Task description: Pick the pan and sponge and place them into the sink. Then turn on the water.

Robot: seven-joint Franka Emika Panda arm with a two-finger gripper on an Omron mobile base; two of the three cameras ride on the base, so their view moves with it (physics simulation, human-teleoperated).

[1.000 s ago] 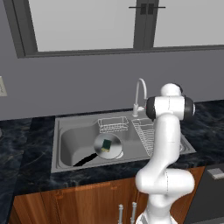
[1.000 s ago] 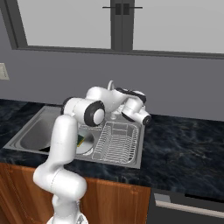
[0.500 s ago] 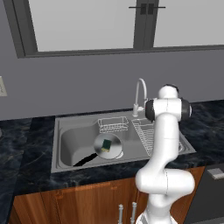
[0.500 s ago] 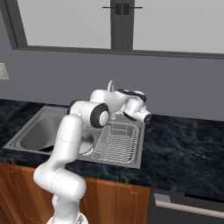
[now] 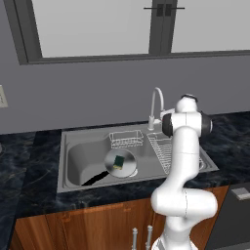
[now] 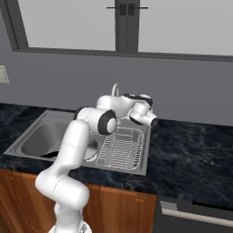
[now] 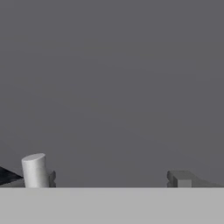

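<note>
Pan [image 5: 122,162] and sponge [image 5: 118,160] already down in the sink [image 5: 73,171], sponge on the pan, so only the water left: gripper [image 7: 111,179] wide open and holding nothing, up by the faucet [image 5: 156,103], next a push on its handle.

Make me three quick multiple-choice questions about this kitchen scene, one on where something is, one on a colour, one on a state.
1. Where is the sponge?
A. in the pan
B. on the counter
C. in the dish rack

2. What colour is the pan handle?
A. red
B. black
C. white

3. How are the gripper jaws?
A. shut on the sponge
B. shut on the pan
C. open, holding nothing

Answers: 1 A, it lies inside the pan in the sink. 2 B, the handle shows black. 3 C, the hand view shows the fingertips wide apart with nothing between.
</note>
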